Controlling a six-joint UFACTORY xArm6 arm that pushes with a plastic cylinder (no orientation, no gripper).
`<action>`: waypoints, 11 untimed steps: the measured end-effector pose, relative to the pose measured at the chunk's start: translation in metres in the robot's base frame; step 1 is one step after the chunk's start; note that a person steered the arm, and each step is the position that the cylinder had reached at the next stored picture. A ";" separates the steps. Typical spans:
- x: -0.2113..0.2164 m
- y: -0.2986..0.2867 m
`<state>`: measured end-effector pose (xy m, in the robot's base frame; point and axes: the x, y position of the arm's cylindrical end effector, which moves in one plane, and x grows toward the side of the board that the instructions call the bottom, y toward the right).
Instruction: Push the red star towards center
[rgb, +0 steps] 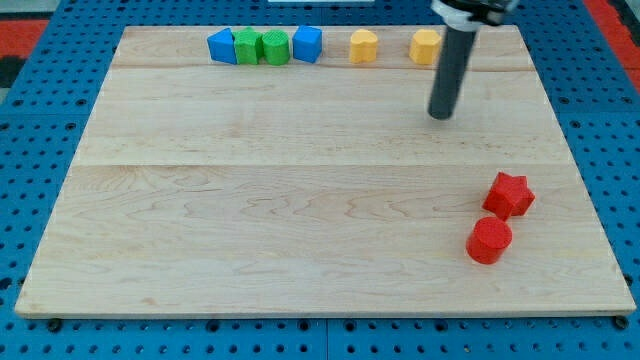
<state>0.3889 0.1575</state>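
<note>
The push looks not yet begun: the red star (509, 194) sits near the board's (300, 240) right edge in the view, well off centre, with the red cylinder (489, 240) just below it, about touching. My tip (441, 115) stands apart, above and left of the star (no jaws here, only a rod). The star has no clear long axis; one point faces up.

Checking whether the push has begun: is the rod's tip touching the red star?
No: my tip stands apart from the red star, nearer the view's top and left, with bare board between them.
</note>
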 end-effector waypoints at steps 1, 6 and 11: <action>0.092 0.020; 0.129 0.058; 0.000 -0.090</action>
